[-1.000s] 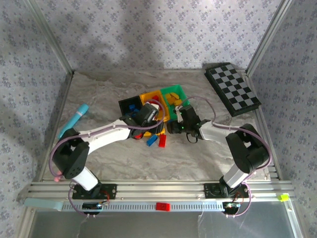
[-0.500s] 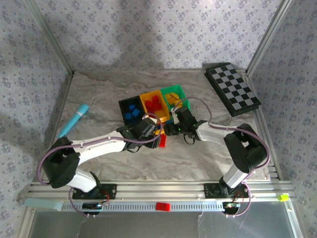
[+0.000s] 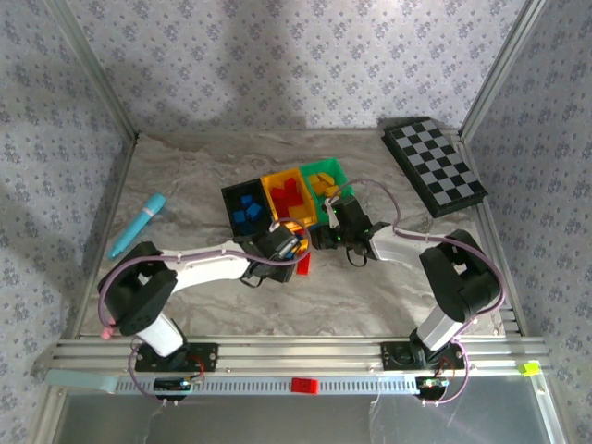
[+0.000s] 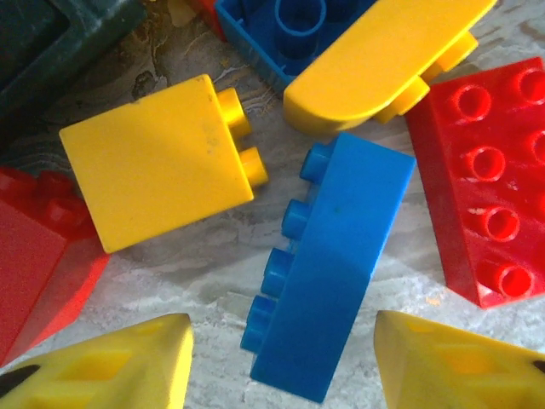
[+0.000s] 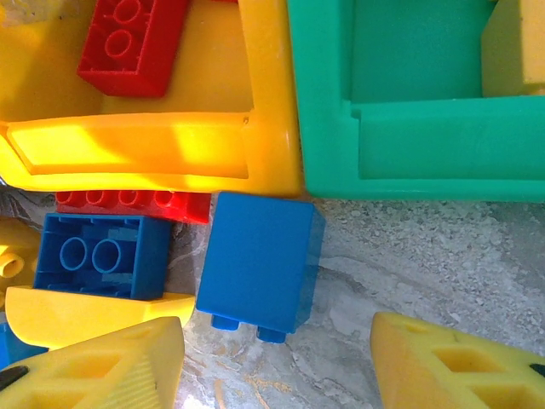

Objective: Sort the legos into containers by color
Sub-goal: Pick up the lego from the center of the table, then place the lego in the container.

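The containers stand in a row: black bin (image 3: 244,207) with blue legos, yellow bin (image 3: 288,194) with red legos, green bin (image 3: 324,179) with yellow legos. Loose legos lie in a pile just in front of them. My left gripper (image 3: 281,246) is low over that pile. Its jaws (image 4: 283,358) stand open on either side of a long blue lego (image 4: 336,256) lying on its side, with a gap at each finger. My right gripper (image 3: 326,233) (image 5: 277,349) is open near a square blue lego (image 5: 260,260) that rests against the yellow bin's rim (image 5: 255,153).
Around the long blue lego lie a yellow brick (image 4: 157,170), a curved yellow one (image 4: 375,60) and a red one (image 4: 490,179). A red lego (image 3: 302,265) sits nearest the arms. A cyan marker (image 3: 137,225) lies far left, a checkerboard (image 3: 435,165) at back right.
My left gripper has come from over the bins down to the loose pile, and its jaws have narrowed around the long blue lego. The right gripper has hardly moved.
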You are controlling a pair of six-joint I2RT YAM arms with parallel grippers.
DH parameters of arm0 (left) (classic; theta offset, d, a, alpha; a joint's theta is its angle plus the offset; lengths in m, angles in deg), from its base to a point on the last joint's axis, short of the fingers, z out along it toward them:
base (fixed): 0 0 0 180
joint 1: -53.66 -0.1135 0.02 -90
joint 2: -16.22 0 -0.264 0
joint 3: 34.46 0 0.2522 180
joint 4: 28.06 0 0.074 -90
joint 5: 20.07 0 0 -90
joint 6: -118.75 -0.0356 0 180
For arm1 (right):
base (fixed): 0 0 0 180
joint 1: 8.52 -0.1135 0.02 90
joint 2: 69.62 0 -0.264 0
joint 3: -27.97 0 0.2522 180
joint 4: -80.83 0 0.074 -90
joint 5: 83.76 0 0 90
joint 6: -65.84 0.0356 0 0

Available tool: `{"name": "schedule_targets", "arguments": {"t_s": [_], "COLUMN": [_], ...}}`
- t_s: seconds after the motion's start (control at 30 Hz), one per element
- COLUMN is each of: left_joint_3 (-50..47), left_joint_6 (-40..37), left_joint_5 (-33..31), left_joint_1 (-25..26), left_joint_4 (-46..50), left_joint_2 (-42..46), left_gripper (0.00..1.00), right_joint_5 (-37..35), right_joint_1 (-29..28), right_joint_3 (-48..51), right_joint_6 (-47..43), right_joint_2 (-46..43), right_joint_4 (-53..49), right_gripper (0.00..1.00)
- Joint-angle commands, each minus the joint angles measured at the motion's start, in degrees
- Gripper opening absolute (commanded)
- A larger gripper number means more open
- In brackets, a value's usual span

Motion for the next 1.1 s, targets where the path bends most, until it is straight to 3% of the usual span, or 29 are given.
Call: {"name": "schedule_targets", "arguments": {"t_s": [0.0,0.17,0.3,0.67,0.9,1.07], "left_joint_3": [3.14,3.32,3.75,2.20,2.30,4.38], "left_joint_6": [-0.69,-0.51,-0.46,1.15,-0.23,-1.56], "left_joint_5": [-1.34,0.11,-0.14,1.02,-4.64,-5.70], "left_joint_1": [0.21,0.23,0.26,0.27,0.01,-5.43], "left_joint_4": [2.16,1.20,2.21,0.50,1.69,4.06], "left_joint_2": [-2.35,-2.65,-2.16,5.74,13.01,13.57], "left_gripper": [0.51,0.46,0.29,0.25,0.25,0.25], "right_joint_5": [-0.70,-1.32,-1.76,-1.58,-1.58,-1.14], "right_joint_1": [0.20,0.27,0.34,0.00,-0.08,-0.31], "right_joint_3": [0.31,0.40,0.80,0.19,0.00,-0.63], "right_joint_6": [0.16,-0.04,-0.04,-0.13,-0.13,-0.04], "right_joint_2": [-1.81,-2.22,-2.62,-1.95,-1.65,-0.89], "right_joint_4": [-0.93,-1.36,-0.95,-1.43,-1.49,-1.87], "right_gripper": [0.62,0.62,0.62,0.62,0.62,0.62]}}
